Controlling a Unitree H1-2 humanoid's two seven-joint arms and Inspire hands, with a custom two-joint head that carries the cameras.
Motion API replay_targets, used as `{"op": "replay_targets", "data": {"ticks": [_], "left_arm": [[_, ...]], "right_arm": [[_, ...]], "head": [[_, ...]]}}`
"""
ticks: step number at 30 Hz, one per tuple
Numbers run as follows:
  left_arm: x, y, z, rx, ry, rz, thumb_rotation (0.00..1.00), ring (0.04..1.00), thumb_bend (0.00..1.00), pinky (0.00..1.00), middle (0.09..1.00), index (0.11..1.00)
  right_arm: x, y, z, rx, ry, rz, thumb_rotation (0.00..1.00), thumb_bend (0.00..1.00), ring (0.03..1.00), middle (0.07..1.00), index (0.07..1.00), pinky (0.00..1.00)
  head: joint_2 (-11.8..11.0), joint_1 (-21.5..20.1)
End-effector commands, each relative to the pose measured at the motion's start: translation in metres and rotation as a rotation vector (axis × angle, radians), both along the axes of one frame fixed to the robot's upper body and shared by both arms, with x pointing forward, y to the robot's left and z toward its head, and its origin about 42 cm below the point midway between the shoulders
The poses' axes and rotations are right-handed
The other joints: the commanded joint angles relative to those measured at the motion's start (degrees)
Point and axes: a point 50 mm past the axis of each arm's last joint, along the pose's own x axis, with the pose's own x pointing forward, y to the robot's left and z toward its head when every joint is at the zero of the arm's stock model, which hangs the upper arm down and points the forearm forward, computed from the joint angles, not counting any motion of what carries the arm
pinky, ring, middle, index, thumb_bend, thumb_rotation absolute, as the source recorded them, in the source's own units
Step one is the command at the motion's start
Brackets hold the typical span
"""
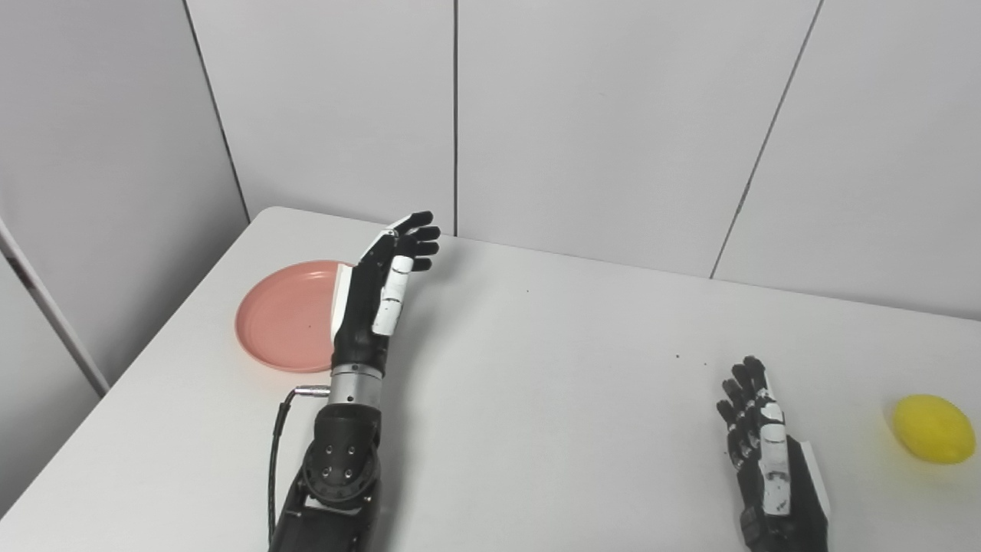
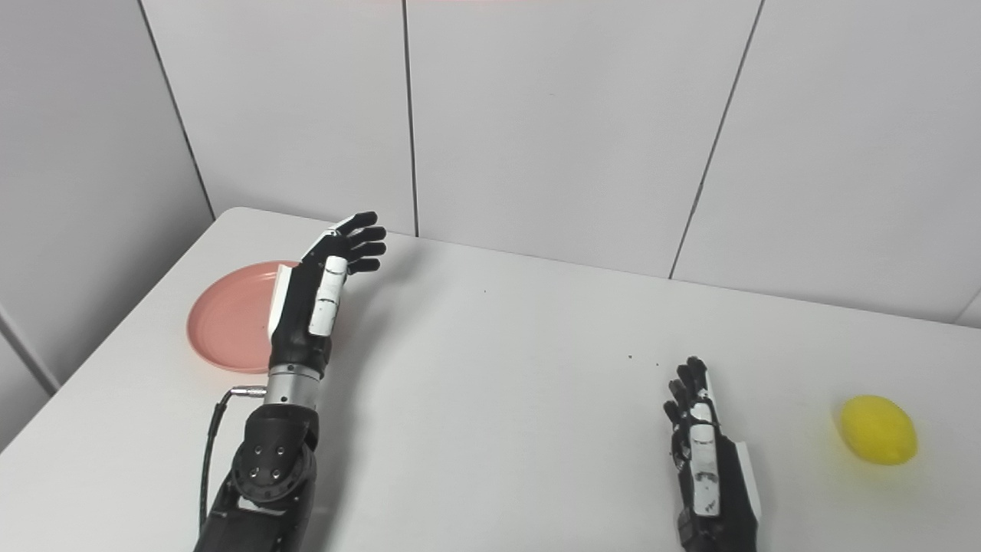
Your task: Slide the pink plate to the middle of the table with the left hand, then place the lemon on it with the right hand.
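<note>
one plate (image 1: pixel 285 318) at the table's (image 1: pixel 536 399) left, its right edge hidden behind the left hand (image 1: pixel 379 295), raised with fingers apart and holding nothing; one lemon (image 1: pixel 933 428) at far right, just beside the right hand (image 1: pixel 770 460), resting on the table, fingers spread and empty. no readable writing

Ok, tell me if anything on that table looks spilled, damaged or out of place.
Nothing stands out. The pink plate lies flat near the table's left edge, the lemon sits whole at the right. A few tiny dark specks dot the tabletop. Both the left hand and right hand are open and hold nothing.
</note>
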Motion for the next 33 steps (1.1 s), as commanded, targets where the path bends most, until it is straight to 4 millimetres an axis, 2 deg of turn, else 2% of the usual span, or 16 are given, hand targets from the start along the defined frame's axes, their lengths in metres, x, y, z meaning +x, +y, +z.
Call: {"op": "replay_targets", "data": {"ticks": [1,7,11,14,18,30,33], "left_arm": [[0.008,0.006,0.028,0.008,-0.093,0.007,1.0,0.712,0.78,0.69,0.727,0.709],[0.01,0.027,0.034,0.025,-0.123,0.062,1.0,0.714,0.77,0.71,0.734,0.713],[0.013,0.05,0.039,-0.004,-0.114,0.093,1.0,0.717,0.78,0.72,0.729,0.717],[0.013,0.062,0.041,-0.015,-0.103,0.111,1.0,0.736,0.78,0.77,0.736,0.722],[0.013,0.08,0.041,0.024,-0.107,0.162,1.0,0.724,0.78,0.71,0.737,0.721],[0.009,0.101,0.041,0.026,-0.096,0.232,1.0,0.7,0.77,0.66,0.727,0.714],[0.009,0.106,0.04,0.039,-0.087,0.252,1.0,0.723,0.76,0.68,0.749,0.734]], "right_arm": [[0.004,-0.002,0.01,-0.005,-0.087,-0.006,1.0,0.65,1.0,1.0,1.0,1.0],[0.003,-0.004,0.011,-0.007,-0.083,-0.01,1.0,0.64,1.0,1.0,1.0,1.0],[0.002,-0.006,0.011,-0.004,-0.08,0.0,1.0,0.64,1.0,1.0,1.0,1.0],[0.001,-0.007,0.011,-0.01,-0.081,-0.002,1.0,0.63,1.0,1.0,1.0,1.0],[-0.001,-0.009,0.012,-0.018,-0.082,0.0,1.0,0.64,1.0,1.0,1.0,1.0],[-0.005,-0.013,0.015,-0.022,-0.089,0.001,1.0,0.64,1.0,1.0,1.0,1.0],[-0.005,-0.014,0.015,-0.019,-0.098,0.006,1.0,0.64,1.0,1.0,1.0,1.0]], "head": [[-0.7,1.23],[-1.07,2.2],[-1.23,2.36],[-1.49,2.81],[-1.77,3.49],[-2.62,5.42],[-2.65,5.63]]}}
